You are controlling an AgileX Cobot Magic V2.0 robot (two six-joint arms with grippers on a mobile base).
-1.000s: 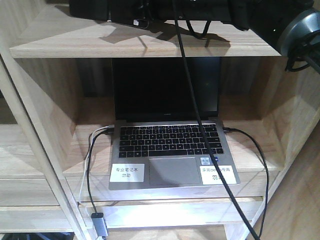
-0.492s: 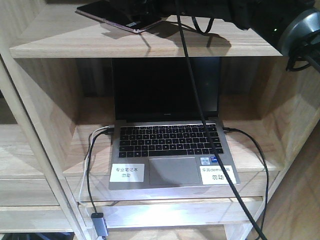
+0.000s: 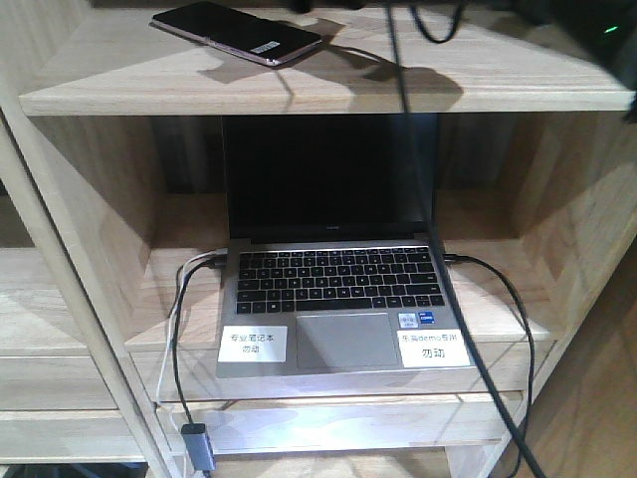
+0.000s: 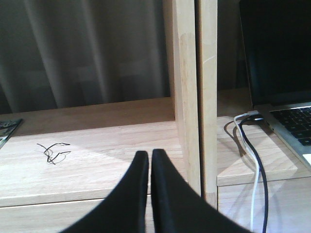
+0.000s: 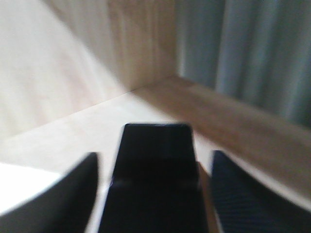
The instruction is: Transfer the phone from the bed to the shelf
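Observation:
The phone (image 3: 239, 32), a thin black slab with a pinkish edge and a small white sticker, lies flat on the top board of the pale wooden shelf (image 3: 299, 98). In the right wrist view the phone (image 5: 155, 179) lies on the shelf board (image 5: 68, 131) between the fingers of my right gripper (image 5: 154, 156). That gripper is open, with a gap on each side of the phone. My left gripper (image 4: 148, 156) is shut on nothing, low over a lower shelf board (image 4: 97, 145). The bed is out of view.
An open grey laptop (image 3: 338, 299) fills the compartment under the phone, with black cables (image 3: 503, 329) and a USB adapter (image 3: 199, 443) hanging off it. A wooden upright (image 4: 194, 97) stands right of my left gripper. A small black wire tangle (image 4: 53, 151) lies on that board.
The right gripper rose a little above the phone on the top board. The phone stays where it was laid.

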